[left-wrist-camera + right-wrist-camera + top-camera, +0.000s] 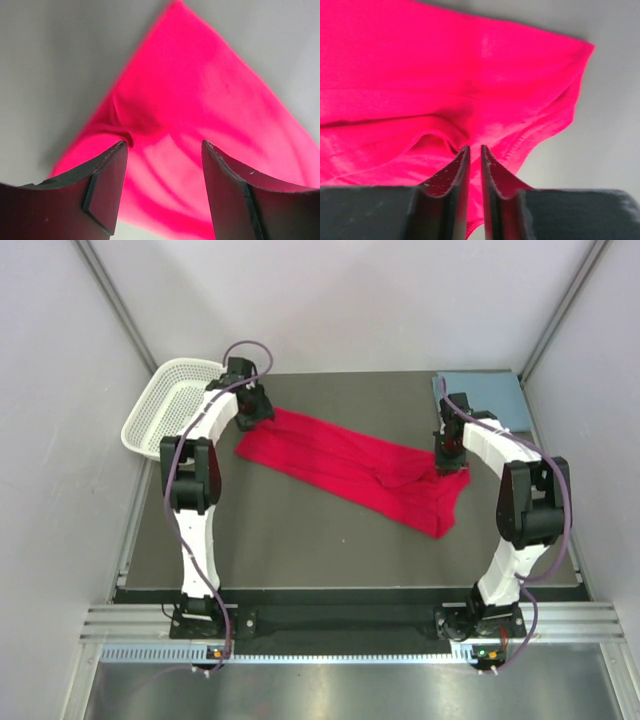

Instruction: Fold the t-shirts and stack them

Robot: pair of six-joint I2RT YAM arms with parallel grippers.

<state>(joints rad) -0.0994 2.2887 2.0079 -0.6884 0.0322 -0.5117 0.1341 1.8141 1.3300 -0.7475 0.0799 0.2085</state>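
The red t-shirt (pixel 350 468) lies stretched in a long diagonal band from back left to front right on the dark table. My left gripper (pixel 252 416) is over its back-left end; in the left wrist view the gripper (pixel 164 147) is open, its jaws wide apart with red cloth (pixel 200 90) below and between them. My right gripper (pixel 447 456) is at the shirt's right end; in the right wrist view the gripper (pixel 474 150) is nearly closed on a fold of the red cloth (pixel 445 70). The blue-grey t-shirt (pixel 484 398) lies folded flat at the back right corner.
A white mesh basket (pixel 168 408) sits at the table's back left, just left of my left arm. Grey walls enclose the table on three sides. Bare dark table surface (pixel 300 540) shows in front of the red shirt.
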